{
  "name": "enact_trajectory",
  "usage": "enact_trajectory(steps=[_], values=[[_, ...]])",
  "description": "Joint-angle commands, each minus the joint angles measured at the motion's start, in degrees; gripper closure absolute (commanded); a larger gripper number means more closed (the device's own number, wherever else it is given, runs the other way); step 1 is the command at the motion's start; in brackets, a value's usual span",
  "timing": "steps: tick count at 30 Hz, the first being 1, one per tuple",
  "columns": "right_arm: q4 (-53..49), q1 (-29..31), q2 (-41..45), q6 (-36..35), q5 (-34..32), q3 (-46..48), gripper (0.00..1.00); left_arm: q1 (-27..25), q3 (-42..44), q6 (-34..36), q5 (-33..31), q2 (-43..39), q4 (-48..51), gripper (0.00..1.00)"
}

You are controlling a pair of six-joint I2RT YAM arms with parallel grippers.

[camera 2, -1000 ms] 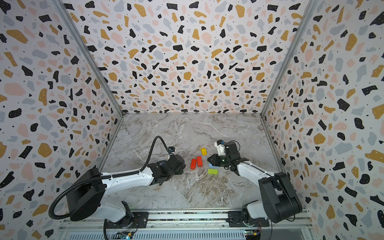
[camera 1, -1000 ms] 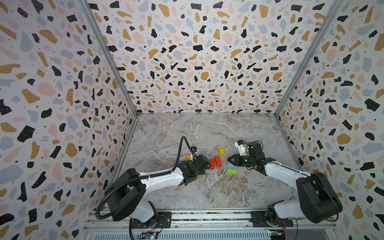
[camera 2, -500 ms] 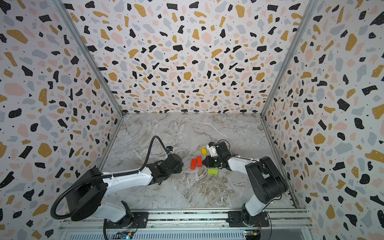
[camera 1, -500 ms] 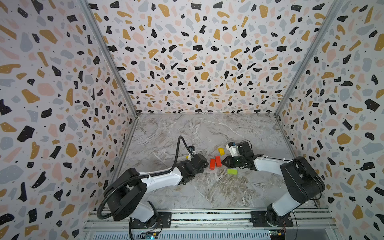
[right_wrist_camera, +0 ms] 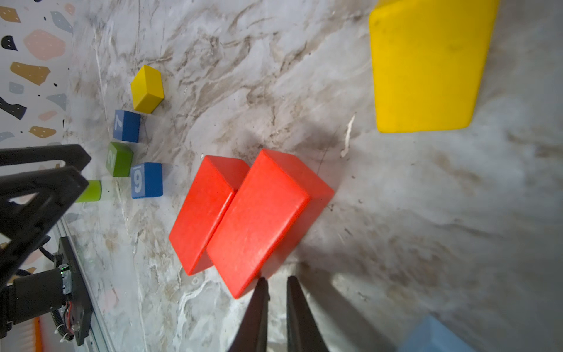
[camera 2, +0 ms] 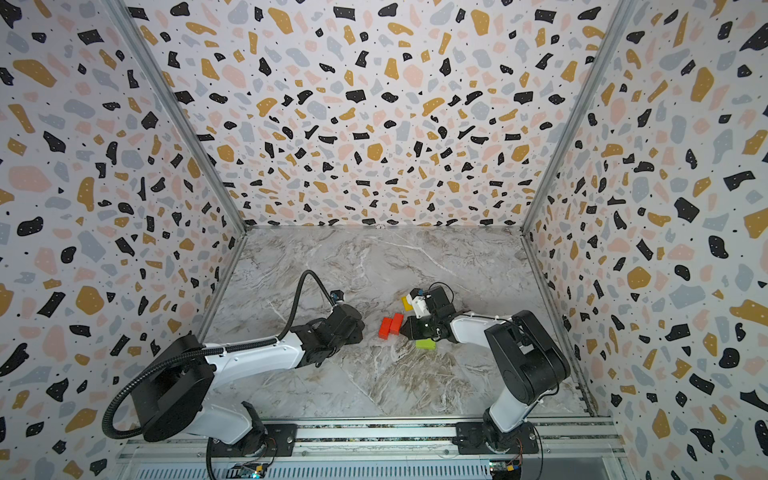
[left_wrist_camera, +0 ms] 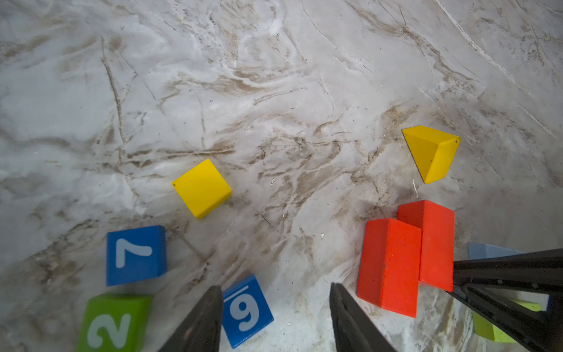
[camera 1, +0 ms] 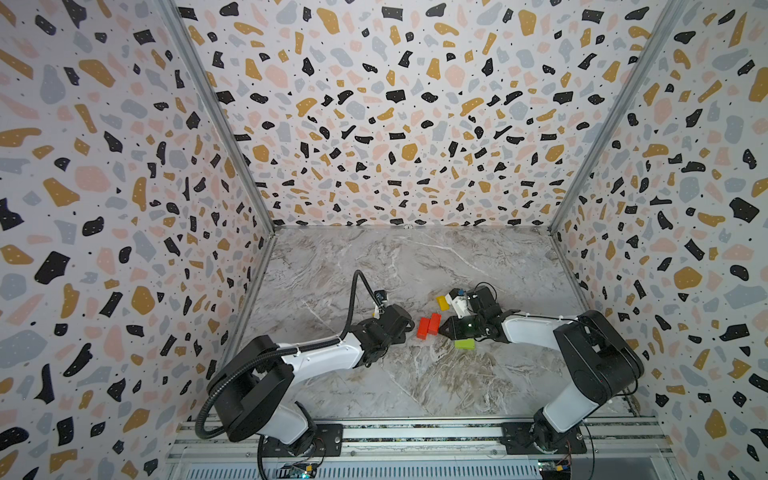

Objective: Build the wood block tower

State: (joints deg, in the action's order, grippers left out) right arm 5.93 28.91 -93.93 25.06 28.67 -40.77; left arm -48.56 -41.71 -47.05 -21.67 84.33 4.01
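White numerals, left wrist view: 7 on a blue cube (left_wrist_camera: 136, 255), an upside-down underlined 6 on the second blue cube (left_wrist_camera: 246, 311), 2 on the green cube (left_wrist_camera: 114, 323).

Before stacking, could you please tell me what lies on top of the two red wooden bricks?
Nothing: both red wooden bricks show bare tops. Their undersides are hidden.
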Motion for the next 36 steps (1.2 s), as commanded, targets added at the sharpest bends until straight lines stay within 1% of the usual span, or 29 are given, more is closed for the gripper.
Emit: enact_trajectory(steps=[1, 4, 9, 14, 17, 23, 32, 36], values=[[-1.51, 0.28, -0.07, -1.02, -0.79, -2.53, 0.84, 0.20, -0.37, 1.07, 0.48, 0.65, -1.55, 0.43], [-2.80, 0.10, 0.15, -1.14, -2.99, -3.14, 0.83, 0.19, -0.39, 1.04, 1.09, 0.52, -1.64, 0.43], [-4.26, -0.56, -0.65, -1.01, -4.43, -5.35, 0.83, 0.15, -0.12, 1.95, 3.14, 0.95, -2.37, 0.47], [-5.07, -0.63, -2.97, -1.21, -4.75, -8.03, 0.83, -0.02, 0.52, 3.23, 6.81, 2.09, -3.95, 0.52], [-4.80, -0.62, -4.37, -1.11, -4.27, -9.06, 0.84, -0.03, 1.19, 2.92, 7.60, 2.43, -4.93, 0.53], [-4.70, -0.44, -5.22, -0.85, -3.69, -10.03, 0.84, -0.02, 1.12, 2.93, 7.52, 2.49, -4.76, 0.54], [-10.55, -0.51, -2.57, -1.98, -9.63, -13.97, 0.84, -0.03, 1.83, 2.92, 6.24, 0.50, -4.02, 0.54], [-14.14, -0.26, -4.52, -3.06, -10.69, -18.51, 0.91, -0.01, 1.93, 3.08, 5.70, -0.40, -3.59, 0.54]])
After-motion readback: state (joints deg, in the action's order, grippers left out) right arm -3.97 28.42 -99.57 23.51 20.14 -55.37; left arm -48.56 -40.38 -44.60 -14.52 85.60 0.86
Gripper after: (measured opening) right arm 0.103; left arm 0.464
